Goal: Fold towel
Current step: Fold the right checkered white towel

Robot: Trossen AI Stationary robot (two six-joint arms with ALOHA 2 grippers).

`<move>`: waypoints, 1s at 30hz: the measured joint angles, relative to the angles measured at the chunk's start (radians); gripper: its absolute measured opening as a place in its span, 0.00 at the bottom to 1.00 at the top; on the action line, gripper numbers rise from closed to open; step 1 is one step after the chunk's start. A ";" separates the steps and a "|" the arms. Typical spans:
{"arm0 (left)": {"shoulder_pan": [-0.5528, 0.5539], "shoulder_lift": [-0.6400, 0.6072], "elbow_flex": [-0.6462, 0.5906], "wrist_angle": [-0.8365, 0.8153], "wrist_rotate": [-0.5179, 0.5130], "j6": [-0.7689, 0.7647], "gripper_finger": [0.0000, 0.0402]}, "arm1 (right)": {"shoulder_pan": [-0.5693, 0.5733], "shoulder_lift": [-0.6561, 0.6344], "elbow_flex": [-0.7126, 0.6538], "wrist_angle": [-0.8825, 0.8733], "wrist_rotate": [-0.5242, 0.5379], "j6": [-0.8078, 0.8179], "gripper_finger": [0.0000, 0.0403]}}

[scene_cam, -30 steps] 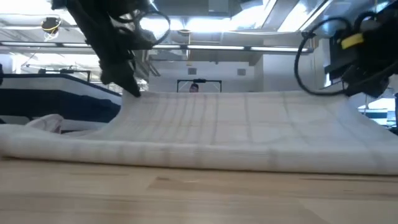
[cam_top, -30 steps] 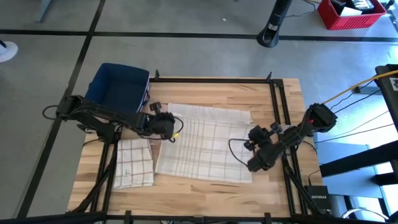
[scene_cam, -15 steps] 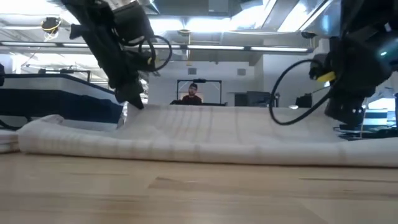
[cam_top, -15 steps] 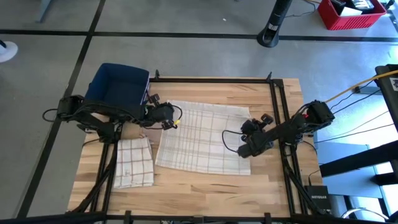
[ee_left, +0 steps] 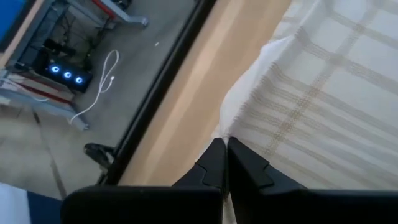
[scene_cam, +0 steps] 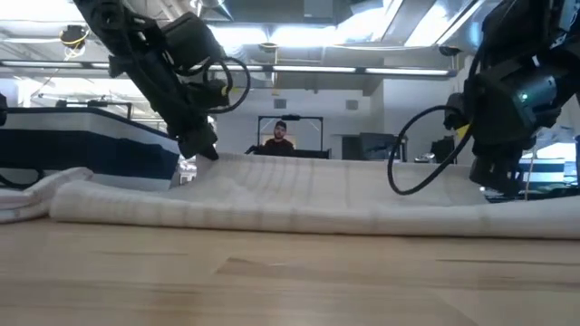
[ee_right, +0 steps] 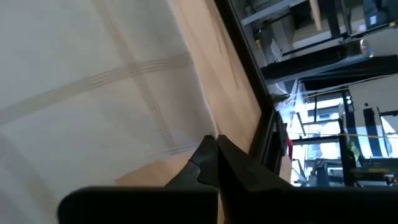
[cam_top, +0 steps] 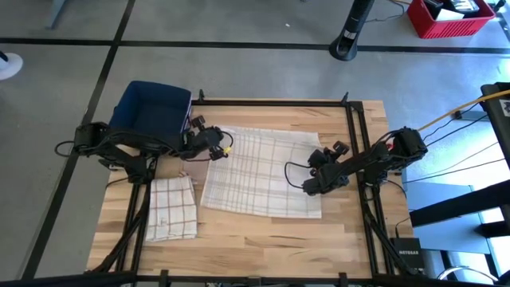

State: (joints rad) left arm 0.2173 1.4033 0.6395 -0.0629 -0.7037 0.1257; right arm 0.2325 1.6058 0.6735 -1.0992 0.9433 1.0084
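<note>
While both grippers [cam_top: 213, 151] [cam_top: 309, 186] clench towel [cam_top: 259, 171] edges mid-frame | risk: thin pinch slips, fold lands skewed

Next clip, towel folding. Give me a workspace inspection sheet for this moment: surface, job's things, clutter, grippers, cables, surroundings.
Surface: wooden table, bare along the near edge.
Job's things: large checked towel spread mid-table, not folded yet; a smaller folded towel lies left of it.
Clutter: blue bin at the table's far left corner.
Grippers: left gripper shut on the large towel's far left corner; right gripper shut on its right edge.
Cables: black loop on the right arm; yellow cable off the table to the right.
Surroundings: grey floor, red crate, a person far behind in the low view.
</note>
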 joint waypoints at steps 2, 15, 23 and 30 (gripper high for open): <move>0.016 0.000 0.000 0.006 -0.001 0.003 0.00 | -0.007 0.000 -0.001 0.004 0.016 0.001 0.00; 0.120 0.056 0.001 0.027 0.097 -0.041 0.00 | -0.151 0.000 -0.010 0.117 0.171 -0.050 0.04; 0.175 0.061 0.001 0.053 0.098 -0.124 0.17 | -0.255 0.000 -0.007 0.195 0.161 -0.150 0.31; 0.139 0.040 0.091 -0.213 0.216 -0.237 0.42 | -0.271 -0.030 0.036 0.050 0.073 -0.146 0.51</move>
State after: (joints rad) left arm 0.3562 1.4428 0.7303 -0.2755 -0.4875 -0.1114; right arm -0.0380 1.5756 0.7100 -1.0496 1.0163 0.8628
